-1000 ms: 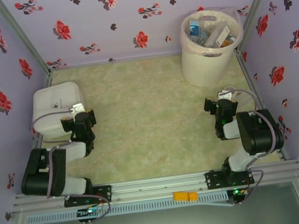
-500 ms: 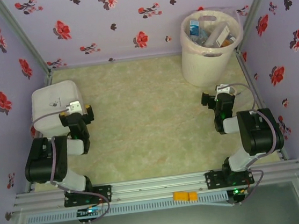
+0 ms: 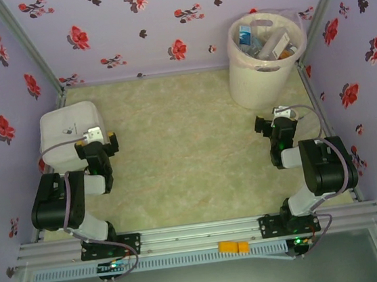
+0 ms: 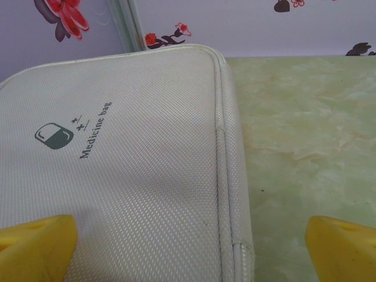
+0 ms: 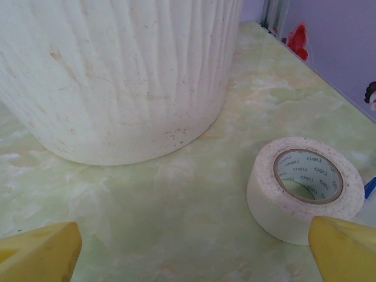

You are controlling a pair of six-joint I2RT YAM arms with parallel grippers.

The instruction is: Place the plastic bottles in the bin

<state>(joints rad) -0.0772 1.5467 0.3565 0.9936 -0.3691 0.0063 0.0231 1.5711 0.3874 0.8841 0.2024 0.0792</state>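
The bottles (image 3: 267,42) heaped in the bin (image 3: 261,82) seem too small to count.

Green marbled table (image 3: 189,148), cream bin (image 3: 260,82) far right, white medicine bag (image 3: 64,128) left, tape roll (image 5: 267,200) near bin

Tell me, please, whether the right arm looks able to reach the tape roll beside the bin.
Probably yes: the right end effector is open, the tape roll lies flat just ahead near its right finger with nothing between, and the bin stands clear to the left.
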